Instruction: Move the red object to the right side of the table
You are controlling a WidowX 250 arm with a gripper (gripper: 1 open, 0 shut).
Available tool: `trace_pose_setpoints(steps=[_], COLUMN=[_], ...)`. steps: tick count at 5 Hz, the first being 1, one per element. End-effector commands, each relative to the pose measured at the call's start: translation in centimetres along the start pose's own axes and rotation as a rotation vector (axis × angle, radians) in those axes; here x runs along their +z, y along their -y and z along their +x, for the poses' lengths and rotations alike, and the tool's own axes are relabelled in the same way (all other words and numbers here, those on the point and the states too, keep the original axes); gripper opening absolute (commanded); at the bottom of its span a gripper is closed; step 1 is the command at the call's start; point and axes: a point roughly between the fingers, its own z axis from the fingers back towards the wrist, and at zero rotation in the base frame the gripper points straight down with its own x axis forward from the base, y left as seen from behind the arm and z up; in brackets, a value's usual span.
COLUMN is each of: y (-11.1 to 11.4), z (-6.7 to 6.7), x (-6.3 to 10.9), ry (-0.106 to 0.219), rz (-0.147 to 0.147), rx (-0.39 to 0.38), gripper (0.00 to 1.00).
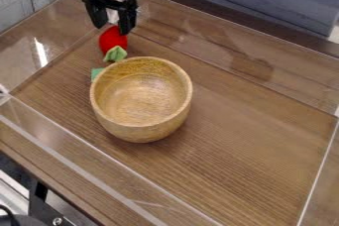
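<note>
Up at eleven o'clock on my screen, the gripper (110, 19) hangs over the far left corner of the table (252, 141), pointing straight down with its two black fingers (94, 16) spread apart and nothing between them, so I read the hand as released. Just below it, toward six o'clock from the fingertips, the red object (113, 40) lies on the dark wood; from this one view I can't say for certain whether the fingertips touch its top or hang just clear of it. Its light green leafy end points down toward the wooden bowl (141, 98), which sits at about five o'clock from the red object and fills the middle left of the tabletop, upright and empty as far as I can see into it. A small separate green piece (102, 73) rests against the bowl's rim at its ten o'clock, between the bowl and the red object. Clear acrylic walls (34, 47) run around the table, catching glare along the left edge. At three o'clock from the bowl I see wood grain out to the far wall.
</note>
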Motion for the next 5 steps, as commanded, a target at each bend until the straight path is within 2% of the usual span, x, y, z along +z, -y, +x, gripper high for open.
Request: trace_pose_setpoints(steps=[1,2,4,5], y=[0.9,0.3,-2.5,-2.4], z=[0.6,0.6,0.2,0.4], x=[0.6,-0.3,-0.5,-0.5], ry=[0.032,0.021,0.009,0.005], rz=[0.025,0.022,0.010,0.013], rx=[0.011,-0.103,-0.155,-0.079], gripper=[1.00,1.00,1.00,1.00])
